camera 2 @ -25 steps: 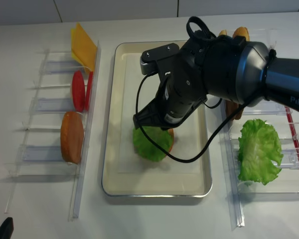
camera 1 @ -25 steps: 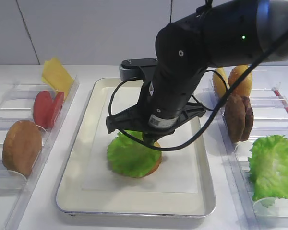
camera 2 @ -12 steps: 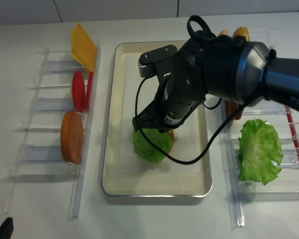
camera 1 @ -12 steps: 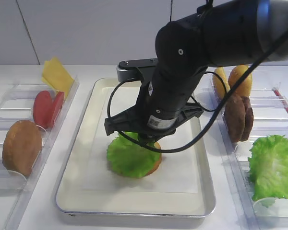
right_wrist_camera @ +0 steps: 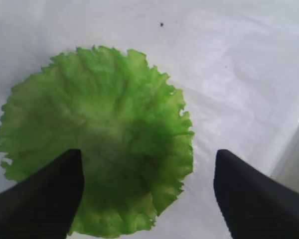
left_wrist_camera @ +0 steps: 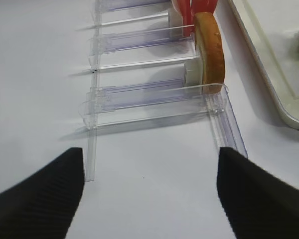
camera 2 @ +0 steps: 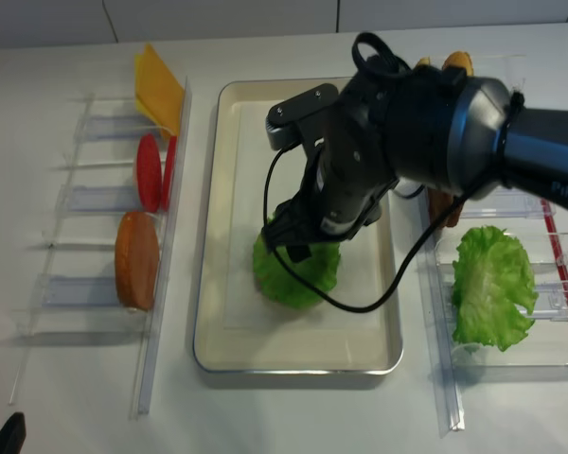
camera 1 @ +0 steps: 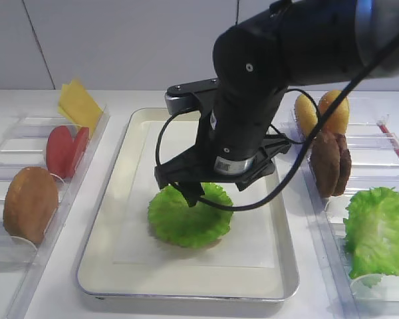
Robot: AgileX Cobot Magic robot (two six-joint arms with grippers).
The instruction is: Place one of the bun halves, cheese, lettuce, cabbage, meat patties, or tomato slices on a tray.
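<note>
The right end effector [right_wrist_camera: 147, 191] hangs with fingers spread apart, gripping nothing, just above the lettuce [right_wrist_camera: 97, 137] lying flat on a bun half on the tray [camera 1: 113, 199]

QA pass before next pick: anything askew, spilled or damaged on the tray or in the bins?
Nothing stands out. The lettuce lies flat and whole on a bun half on the tray liner, with the right gripper open above it. One tiny dark speck marks the liner. Bin items look in place.
</note>
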